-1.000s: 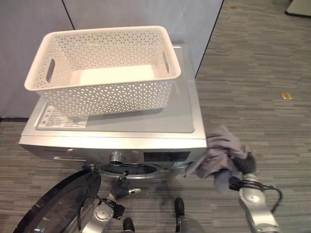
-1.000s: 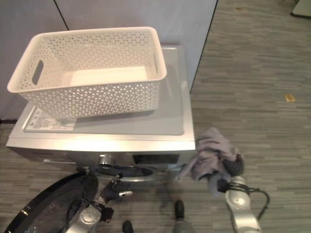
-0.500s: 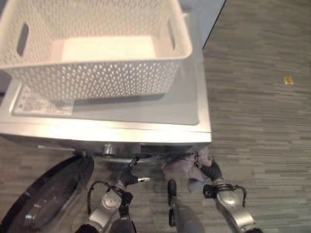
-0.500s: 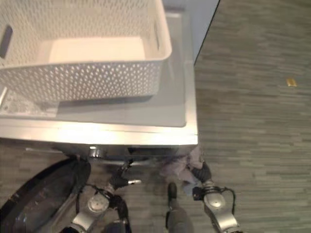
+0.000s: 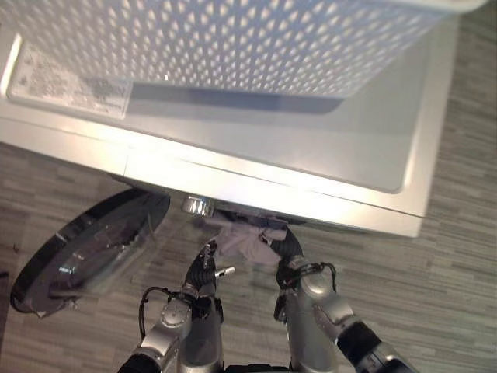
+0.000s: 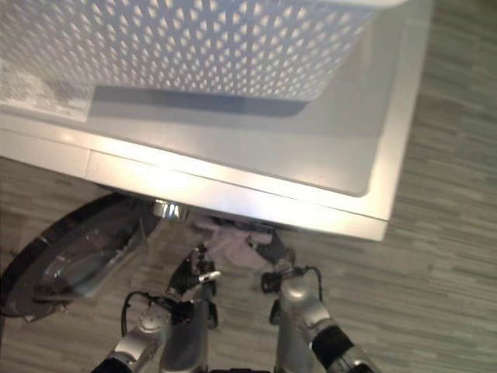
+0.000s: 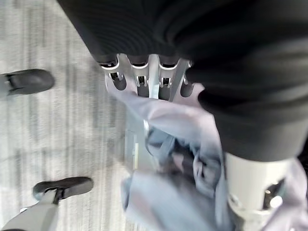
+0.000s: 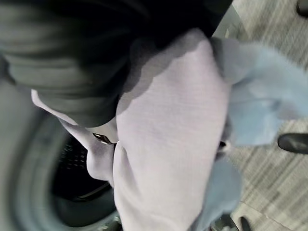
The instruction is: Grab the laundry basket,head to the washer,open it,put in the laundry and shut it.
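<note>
A white perforated laundry basket [image 5: 233, 47] stands on top of the silver washer [image 5: 349, 148]. The washer's round glass door [image 5: 85, 249] hangs open at the lower left. My right hand [image 5: 290, 247] is shut on a bundle of grey-lavender laundry [image 5: 242, 242] and holds it just under the washer's front panel, at the dark drum opening [image 8: 72, 187]. In the right wrist view the laundry [image 8: 168, 130] drapes over the hand and hides its fingers. My left hand [image 5: 203, 268] is open just left of the bundle, its fingers [image 7: 144, 79] straight against the cloth [image 7: 168, 192].
A silver control knob [image 5: 198, 206] sits on the front panel above the opening. The open door takes up the floor space to the left. Grey striped carpet [image 5: 458, 256] lies to the right of the washer.
The camera has tipped down and closer to the washer. My right hand has carried the laundry left, from beside the washer's right corner to the drum opening. The left hand stays near the opening.
</note>
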Robot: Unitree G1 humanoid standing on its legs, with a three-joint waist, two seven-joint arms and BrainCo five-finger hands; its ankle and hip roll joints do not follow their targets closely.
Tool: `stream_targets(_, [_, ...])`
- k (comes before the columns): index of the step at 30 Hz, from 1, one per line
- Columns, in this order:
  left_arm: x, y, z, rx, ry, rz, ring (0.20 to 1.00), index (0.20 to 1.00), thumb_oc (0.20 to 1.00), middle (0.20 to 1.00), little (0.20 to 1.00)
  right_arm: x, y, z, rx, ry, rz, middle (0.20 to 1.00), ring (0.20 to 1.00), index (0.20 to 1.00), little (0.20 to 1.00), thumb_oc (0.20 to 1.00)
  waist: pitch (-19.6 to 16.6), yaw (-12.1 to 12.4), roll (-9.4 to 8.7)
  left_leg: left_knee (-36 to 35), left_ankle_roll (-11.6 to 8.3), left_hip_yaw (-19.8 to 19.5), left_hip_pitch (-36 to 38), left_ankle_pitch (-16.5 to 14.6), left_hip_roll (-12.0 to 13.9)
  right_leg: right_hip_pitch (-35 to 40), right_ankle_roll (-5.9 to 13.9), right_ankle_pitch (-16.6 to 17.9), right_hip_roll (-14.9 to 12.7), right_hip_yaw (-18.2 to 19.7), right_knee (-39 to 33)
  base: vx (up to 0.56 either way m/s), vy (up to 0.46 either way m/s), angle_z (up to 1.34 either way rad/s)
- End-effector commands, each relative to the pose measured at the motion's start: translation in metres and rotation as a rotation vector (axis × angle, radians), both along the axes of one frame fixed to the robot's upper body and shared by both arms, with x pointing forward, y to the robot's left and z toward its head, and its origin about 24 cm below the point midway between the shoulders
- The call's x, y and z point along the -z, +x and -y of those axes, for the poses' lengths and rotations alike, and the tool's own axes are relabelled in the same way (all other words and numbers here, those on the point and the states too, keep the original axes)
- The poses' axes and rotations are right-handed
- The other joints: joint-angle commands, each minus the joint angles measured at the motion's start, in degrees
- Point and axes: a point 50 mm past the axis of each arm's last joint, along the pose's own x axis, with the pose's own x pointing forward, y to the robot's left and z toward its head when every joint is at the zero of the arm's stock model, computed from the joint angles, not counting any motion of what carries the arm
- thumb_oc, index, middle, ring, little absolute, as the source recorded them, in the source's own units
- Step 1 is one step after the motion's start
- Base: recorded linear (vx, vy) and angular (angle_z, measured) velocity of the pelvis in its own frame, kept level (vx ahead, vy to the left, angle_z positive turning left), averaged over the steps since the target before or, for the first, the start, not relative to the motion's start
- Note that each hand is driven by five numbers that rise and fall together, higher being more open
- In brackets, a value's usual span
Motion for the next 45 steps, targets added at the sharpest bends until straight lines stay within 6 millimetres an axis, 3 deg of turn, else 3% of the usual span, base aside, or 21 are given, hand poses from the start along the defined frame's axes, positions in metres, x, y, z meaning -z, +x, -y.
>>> stream_targets(1, [-0.005,-0.003,0.003,-0.021,-0.03,0.049,1.0,1.0,1.0,1.0,1.0,-0.021,-0.001,-0.016,-0.002,0.139,0.096,0.2,0.2,0.2,0.2,0.2,-2.7,0.9,-1.36,3.6,3.27,-3.5,-4.5,-0.9,-2.0,1.6,3.38,-3.3,-4.5,-3.2,0.9,-0.02,0.015,0.03])
stream_targets(6, [-0.01,0.014,0.009,-0.029,-0.001,0.089,1.0,1.0,1.0,1.0,1.0,-0.037,0.009,-0.021,0.03,0.225,0.128,0.2,0.2,0.2,0.2,0.2,-1.5,1.9,-1.9,4.2,3.19,-4.2,-6.2,-0.8,-2.0,0.5,3.38,-3.1,-4.8,-4.1,1.4,-0.03,0.0,0.07])
stream_targets(10, [-0.015,0.037,0.026,-0.023,0.031,0.104,1.0,1.0,1.0,1.0,1.0,-0.048,0.012,-0.033,0.015,0.284,0.138,0.2,0.2,0.2,0.2,0.2,-0.5,1.9,-3.04,5.0,3.07,-5.1,-7.9,-0.8,-2.0,-0.3,3.2,-3.3,-4.8,-4.8,2.0,-0.04,-0.041,0.14])
stream_targets(14, [-0.044,0.072,0.049,-0.042,0.019,0.199,1.0,1.0,1.0,1.0,1.0,-0.065,0.015,-0.057,-0.025,0.41,0.133,0.2,0.2,0.2,0.2,0.2,0.4,1.6,-4.19,5.9,2.81,-5.5,-10.0,-0.8,-1.6,-1.8,2.96,-3.1,-4.6,-5.3,2.3,-0.03,-0.029,0.12])
stream_targets(18, [-0.058,0.085,0.057,-0.057,0.005,0.239,1.0,1.0,1.0,1.0,1.0,-0.075,0.017,-0.068,-0.046,0.468,0.139,0.2,0.2,0.2,0.2,0.2,0.4,1.0,-4.84,6.1,2.66,-5.4,-11.3,-0.7,-1.3,-3.0,2.81,-2.8,-4.3,-5.2,2.4,-0.02,-0.016,0.06])
stream_targets(19, [-0.069,0.094,0.061,-0.066,-0.002,0.271,1.0,1.0,1.0,1.0,1.0,-0.085,0.019,-0.071,-0.05,0.491,0.166,0.2,0.2,0.2,0.2,0.2,0.4,0.6,-5.37,6.0,2.57,-5.2,-11.9,-0.6,-1.1,-3.9,2.84,-2.5,-4.1,-4.9,2.2,0.0,0.0,0.0])
stream_targets(26, [-0.085,0.104,0.07,-0.068,-0.041,0.312,1.0,1.0,1.0,1.0,1.0,-0.092,0.023,-0.069,-0.043,0.543,0.177,0.2,0.2,0.2,0.2,0.2,0.4,-0.6,-6.66,5.6,2.45,-4.5,-12.2,-0.4,-0.6,-5.0,2.89,-2.1,-3.6,-4.4,2.1,0.0,-0.003,-0.03])
stream_targets(27, [-0.086,0.104,0.069,-0.062,-0.046,0.312,0.843,0.843,0.843,0.843,0.843,-0.092,0.022,-0.066,-0.038,0.546,0.182,0.2,0.2,0.2,0.2,0.2,0.4,-0.7,-6.91,5.4,2.42,-4.5,-11.9,-0.4,-0.5,-4.9,2.91,-2.1,-3.5,-4.6,2.1,0.02,-0.018,-0.04])
stream_targets(28, [-0.085,0.104,0.068,-0.06,-0.048,0.311,0.454,0.454,0.454,0.454,0.454,-0.092,0.022,-0.066,-0.04,0.548,0.181,0.2,0.2,0.2,0.2,0.2,0.4,-0.7,-7.03,5.2,2.41,-4.5,-11.8,-0.4,-0.5,-4.8,2.9,-2.2,-3.4,-4.6,2.1,0.02,-0.017,-0.03])
stream_targets(29, [-0.084,0.103,0.068,-0.059,-0.052,0.305,0.2,0.2,0.2,0.2,0.2,-0.091,0.022,-0.065,-0.038,0.552,0.178,0.2,0.2,0.2,0.2,0.2,0.4,-0.7,-7.14,5.1,2.42,-4.5,-11.7,-0.5,-0.5,-4.6,2.89,-2.3,-3.4,-4.6,2.1,0.0,0.0,0.0])
stream_targets(39, [-0.089,0.108,0.061,-0.157,-0.095,0.31,0.2,0.2,0.2,0.2,0.2,-0.092,0.023,-0.064,-0.034,0.554,0.176,0.2,0.2,0.2,0.2,0.2,0.4,-0.5,-7.76,4.6,2.29,-4.8,-11.5,-0.4,-0.6,-4.4,2.79,-2.6,-3.1,-4.9,1.8,0.0,0.0,0.0])
stream_targets(40, [-0.092,0.11,0.06,-0.18,-0.119,0.316,0.2,0.2,0.2,0.2,0.2,-0.093,0.025,-0.066,-0.041,0.55,0.175,0.768,0.768,0.768,0.768,0.768,0.4,-0.4,-8.15,4.6,2.22,-4.8,-11.7,-0.3,-0.6,-4.4,2.78,-2.6,-2.9,-5.0,1.7,0.0,0.0,0.0])
stream_targets(41, [-0.092,0.111,0.06,-0.18,-0.119,0.316,0.2,0.2,0.2,0.2,0.2,-0.093,0.025,-0.066,-0.041,0.55,0.175,1.0,1.0,1.0,1.0,1.0,0.4,-0.5,-8.15,4.6,2.22,-4.8,-11.7,-0.3,-0.6,-4.4,2.78,-2.6,-2.9,-5.0,1.7,0.0,0.0,0.0])
stream_targets(44, [-0.098,0.114,0.057,-0.21,-0.138,0.333,0.2,0.2,0.2,0.2,0.2,-0.086,0.023,-0.064,-0.053,0.49,0.174,1.0,1.0,1.0,1.0,1.0,0.4,-0.7,-9.43,5.0,2.09,-4.9,-11.9,-0.5,-0.4,-4.3,2.79,-2.7,-2.7,-5.3,1.7,0.0,-0.034,-0.01])
stream_targets(45, [-0.102,0.116,0.053,-0.238,-0.164,0.344,0.2,0.2,0.2,0.2,0.2,-0.075,0.021,-0.059,-0.035,0.445,0.155,1.0,1.0,1.0,1.0,1.0,0.4,-0.8,-10.16,5.2,2.06,-4.9,-12.1,-0.7,-0.3,-4.2,2.85,-2.6,-2.7,-5.4,1.7,0.0,0.0,0.0])
